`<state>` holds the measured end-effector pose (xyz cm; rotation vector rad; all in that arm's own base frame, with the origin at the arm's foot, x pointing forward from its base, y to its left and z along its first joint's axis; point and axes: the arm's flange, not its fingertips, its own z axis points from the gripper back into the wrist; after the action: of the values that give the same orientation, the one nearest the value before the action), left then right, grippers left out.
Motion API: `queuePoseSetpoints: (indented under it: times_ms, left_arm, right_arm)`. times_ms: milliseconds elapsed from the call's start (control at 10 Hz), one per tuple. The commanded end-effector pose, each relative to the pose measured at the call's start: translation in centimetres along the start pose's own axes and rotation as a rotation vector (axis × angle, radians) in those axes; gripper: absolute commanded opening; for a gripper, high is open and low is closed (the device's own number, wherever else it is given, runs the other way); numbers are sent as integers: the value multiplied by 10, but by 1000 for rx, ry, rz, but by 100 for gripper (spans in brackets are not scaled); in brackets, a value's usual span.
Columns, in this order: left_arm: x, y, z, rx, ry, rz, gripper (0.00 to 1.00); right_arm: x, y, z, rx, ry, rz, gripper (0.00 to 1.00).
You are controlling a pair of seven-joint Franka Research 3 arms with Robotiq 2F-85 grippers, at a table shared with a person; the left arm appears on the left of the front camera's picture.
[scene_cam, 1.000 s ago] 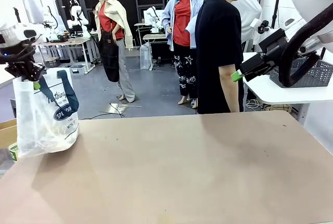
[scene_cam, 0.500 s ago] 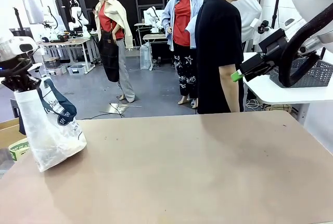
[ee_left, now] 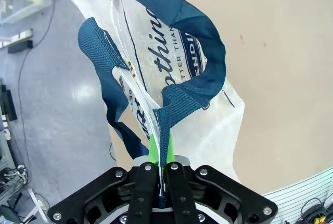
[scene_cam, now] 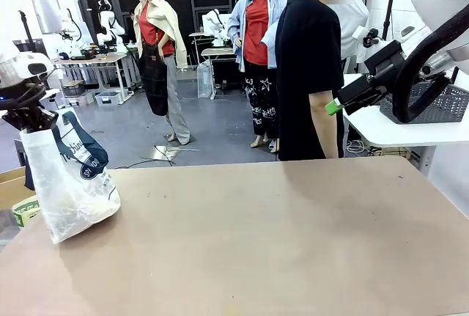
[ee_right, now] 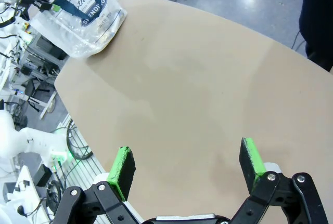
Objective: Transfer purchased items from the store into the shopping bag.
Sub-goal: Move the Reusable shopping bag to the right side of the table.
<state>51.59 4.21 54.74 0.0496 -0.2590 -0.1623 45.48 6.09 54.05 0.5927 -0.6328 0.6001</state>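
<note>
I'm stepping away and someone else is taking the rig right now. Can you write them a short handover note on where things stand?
Left gripper: shut on the top edge of the shopping bag, beside a navy handle, holding it up at the table's left edge, bottom resting on the table.
Right gripper: open, empty, raised at the right side in front of the basket.
Basket: on the white side table at right, beyond the main table; its contents can't be seen.
Person: standing at the far side, hands not on anything visible.
Done: bag held up.
Left: whether any item is in the bag can't be told; move items from basket to bag.
</note>
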Motion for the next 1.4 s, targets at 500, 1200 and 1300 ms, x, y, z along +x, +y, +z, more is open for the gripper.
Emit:
queuePoseSetpoints:
  times_ms: [500, 1200, 1300]
  left_arm:
    - [2, 1, 2, 2, -6, -1, 0]
    - [-1, 1, 1, -3, 9, 9, 71]
    - [-1, 1, 1, -3, 10, 8, 91]
  right_arm:
    - [1, 0, 0, 1, 4, 3, 100]
    - [1, 0, 0, 1, 4, 3, 100]
    - [1, 0, 0, 1, 4, 3, 100]
